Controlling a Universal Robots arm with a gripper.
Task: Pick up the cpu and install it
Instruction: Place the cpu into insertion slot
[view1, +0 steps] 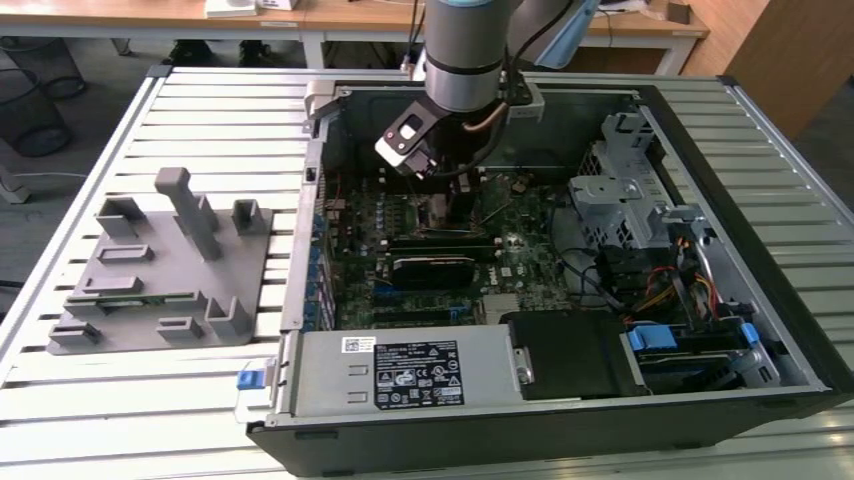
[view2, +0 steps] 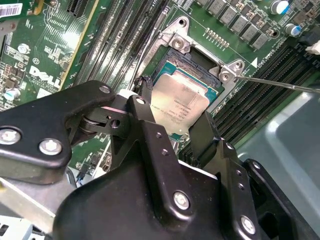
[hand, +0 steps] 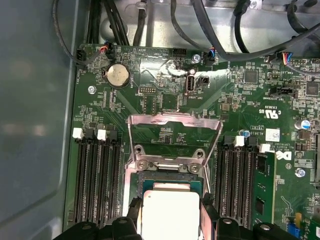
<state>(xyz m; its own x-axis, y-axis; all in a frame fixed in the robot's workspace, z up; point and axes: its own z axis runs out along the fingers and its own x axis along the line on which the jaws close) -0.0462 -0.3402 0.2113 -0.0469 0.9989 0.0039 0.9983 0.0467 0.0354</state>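
The cpu (view2: 181, 100), a silver-topped square chip, sits between my gripper's (view2: 172, 114) two black fingers, which are shut on its opposite edges. It hangs right over the black-framed socket (view2: 195, 59) on the green motherboard, close to it; whether it touches I cannot tell. In the first wrist view the cpu (hand: 170, 212) lies just before the socket (hand: 170, 181), with the metal load plate (hand: 175, 131) raised upright behind. In the exterior view my gripper (view1: 447, 200) reaches down into the open computer case (view1: 761, 300).
Black memory slots (hand: 92, 180) flank the socket on both sides. A thin metal lever (view2: 280, 83) sticks out beside it. A power supply (view1: 400, 372), drive cage (view1: 617, 195) and cables crowd the case. A grey fixture block (view1: 160, 270) stands on the slatted table.
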